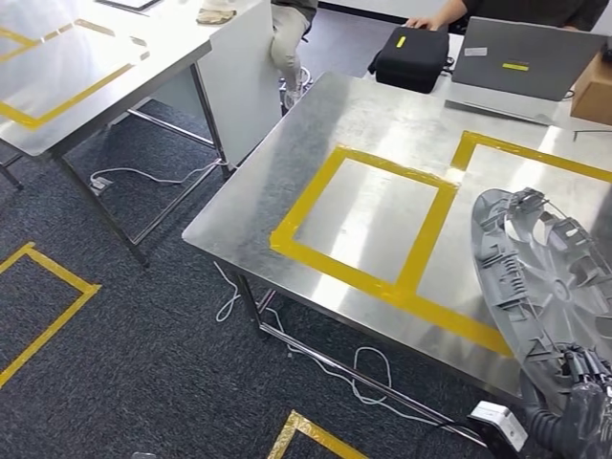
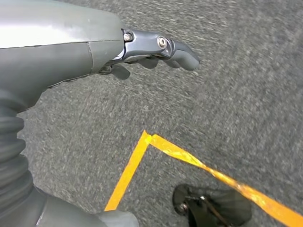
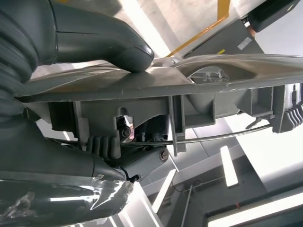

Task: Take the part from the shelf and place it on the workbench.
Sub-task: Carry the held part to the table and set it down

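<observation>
Gripping a grey plastic wheel-cover part [image 1: 537,277] by its rim, right hand [image 1: 578,406] with thumb and fingers [image 3: 107,165] clamped either side, part held tilted above the steel surface [image 1: 360,124] with yellow tape squares, left hand [image 2: 107,52] over carpet, fingers [image 2: 168,49] extended, holding nothing.

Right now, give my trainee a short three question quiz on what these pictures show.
1. True or false: the right hand holds the grey wheel cover over the steel workbench.
2. Multiple choice: the left hand is A) gripping the cover, B) hanging over carpet with nothing in its fingers, C) resting on the laptop.
3. Fill in: the squares on the workbench are marked with ____ tape.

Key: 1 true; 2 B; 3 yellow.
</observation>
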